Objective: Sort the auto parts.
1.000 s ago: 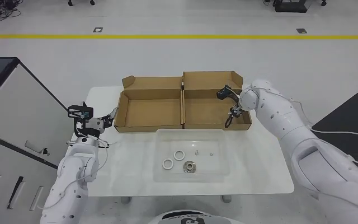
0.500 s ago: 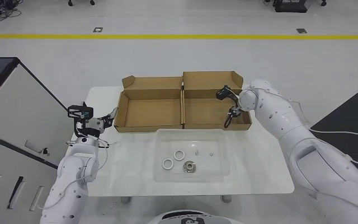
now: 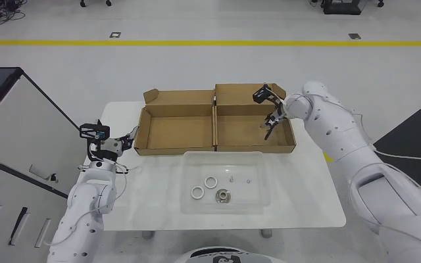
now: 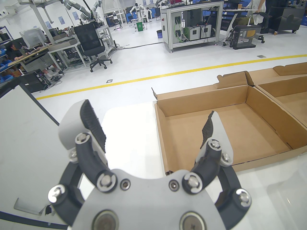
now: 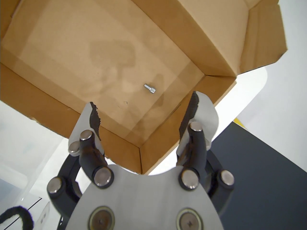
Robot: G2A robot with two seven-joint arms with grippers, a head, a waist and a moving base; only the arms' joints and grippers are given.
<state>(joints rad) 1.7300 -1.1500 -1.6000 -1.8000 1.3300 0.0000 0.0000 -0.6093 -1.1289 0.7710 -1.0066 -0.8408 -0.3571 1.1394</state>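
The right gripper (image 3: 268, 128) hung over the right box (image 3: 243, 131) near its right-hand wall, jaws apart and holding nothing. In the right wrist view the same gripper (image 5: 144, 107) looked down into the box (image 5: 72, 37), where a single small bolt (image 5: 150, 88) lay loose on the cardboard floor, close to the corner nearest the gripper and clear of both fingers.

A second before, that gripper had sat lower against the box's near wall. It had since pulled away from that wall, either upward or deeper over the box; the top view did not separate the two. By my reading the bolt had been let go into this box and the arm was backing off, so one part counted as sorted.

Just in front of the right box stood a clear tray (image 3: 191, 164) with the parts not yet sorted: two white rings (image 3: 210, 182), a metal hub (image 3: 223, 195) and a couple of small fasteners (image 3: 231, 177). None of them had shifted. The left box (image 3: 177, 131), touching the right box's left wall, showed a bare floor (image 4: 215, 130).

The left gripper (image 3: 125, 139) had not moved. It sat well to the left of the right box, beyond the left box, jaws wide apart and empty (image 4: 148, 125).

The likely next job was another pick from the tray.
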